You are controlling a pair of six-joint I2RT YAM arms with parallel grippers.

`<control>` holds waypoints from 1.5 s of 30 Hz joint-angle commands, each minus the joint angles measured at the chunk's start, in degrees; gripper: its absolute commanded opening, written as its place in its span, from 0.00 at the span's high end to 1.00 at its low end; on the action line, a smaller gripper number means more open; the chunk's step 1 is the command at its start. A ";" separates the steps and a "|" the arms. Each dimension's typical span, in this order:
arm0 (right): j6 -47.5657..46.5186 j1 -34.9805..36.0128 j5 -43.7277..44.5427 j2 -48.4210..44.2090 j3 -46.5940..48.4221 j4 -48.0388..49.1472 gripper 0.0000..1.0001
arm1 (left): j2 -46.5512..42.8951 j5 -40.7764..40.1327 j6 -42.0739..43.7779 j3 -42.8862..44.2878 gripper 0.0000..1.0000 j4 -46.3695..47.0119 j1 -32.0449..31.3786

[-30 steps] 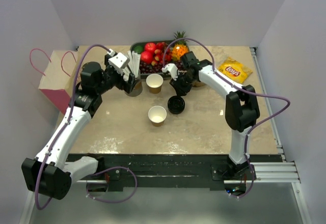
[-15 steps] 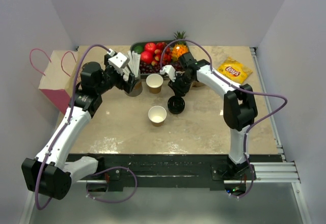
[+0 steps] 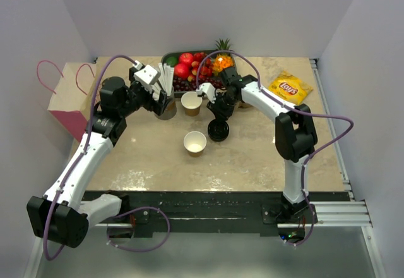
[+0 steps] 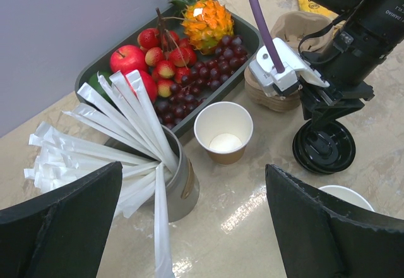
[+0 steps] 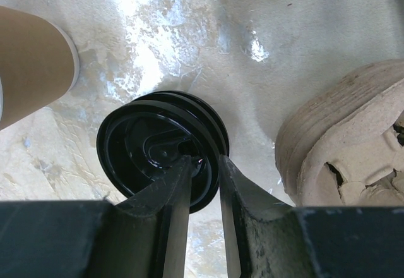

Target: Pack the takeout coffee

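Observation:
No lidded kraft cup shows in any view. Two lidless paper cups stand on the table, one at the back (image 3: 191, 103) (image 4: 223, 131) and one nearer (image 3: 195, 143). A stack of loose black lids (image 3: 218, 129) (image 4: 324, 146) (image 5: 158, 151) lies to the right of them. My right gripper (image 3: 219, 112) (image 5: 205, 161) is down on the stack. Its jaws are still part open across the top lid's rim, one finger inside and one outside. My left gripper (image 3: 161, 101) (image 4: 192, 227) is open and empty, hovering by the metal straw holder (image 4: 177, 177).
A fruit tray (image 3: 169, 55) sits at the back. A moulded-pulp cup carrier (image 5: 341, 139) (image 3: 244, 103) lies just right of the lids. A chip bag (image 3: 290, 88) is at the back right. A pink paper bag (image 3: 66, 98) stands at the table's left edge.
My right arm has shifted slightly left and settled over the lid stack. The left arm, cups and lids have not moved.

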 commanded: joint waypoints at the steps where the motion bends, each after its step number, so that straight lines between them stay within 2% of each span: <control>1: -0.65 0.25 0.95 0.34 1.72 0.18 0.73 | -1.08 -0.16 -1.04 -0.08 0.01 1.97 -0.22; 23: 0.23 0.86 2.97 1.31 2.08 1.06 0.73 | -1.43 -0.43 -1.12 -0.60 0.01 2.23 -0.22; 45: -0.03 1.83 7.09 -2.73 1.99 3.34 0.88 | -1.34 -0.08 -1.48 -1.04 0.01 2.93 -0.22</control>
